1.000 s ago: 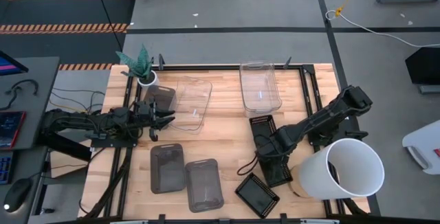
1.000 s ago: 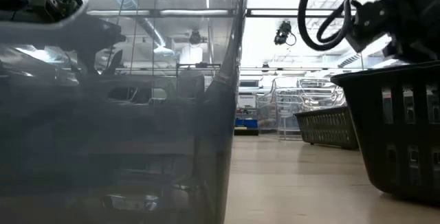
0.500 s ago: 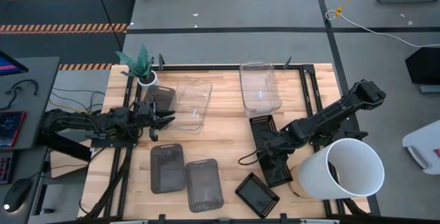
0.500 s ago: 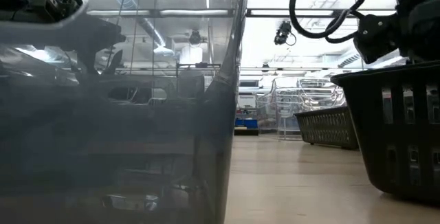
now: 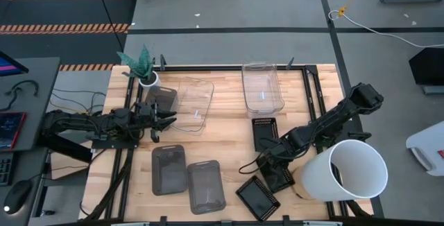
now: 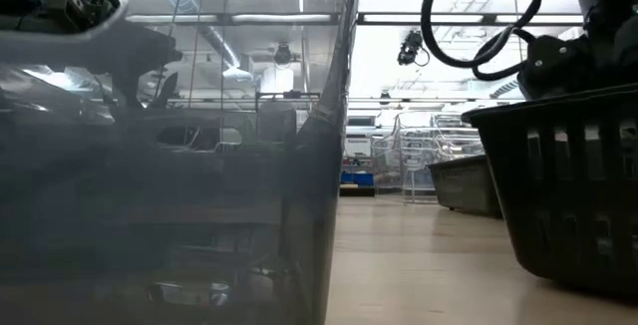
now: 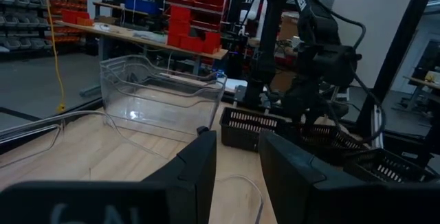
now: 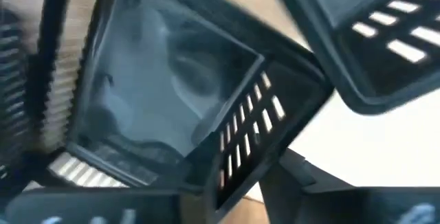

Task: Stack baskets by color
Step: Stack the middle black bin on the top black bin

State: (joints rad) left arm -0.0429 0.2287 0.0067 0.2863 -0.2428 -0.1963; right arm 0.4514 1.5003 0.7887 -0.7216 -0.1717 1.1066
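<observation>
Three black baskets lie at the right: one far, one in the middle, one near. My right gripper points down at the middle basket's far end and is closing on it. Two grey baskets rest on their bottoms at the near left. Two clear baskets stand at the back. My left gripper is open and level at the left clear basket's corner; I cannot tell whether it touches that basket. My right gripper has the middle black basket's slotted wall between its two fingers, at the far end, one finger inside and one outside. The fingers come from above, pointing steeply down. The basket's bottom is still down by the table.
A large white bucket stands upright at the near right, close beside my right arm. A small white pot with a green plant stands at the far left corner. Bare wood lies mid-table.
My right gripper has sunk toward the middle black basket and tipped to point more steeply down. That basket has shifted a little, as the low view shows.
</observation>
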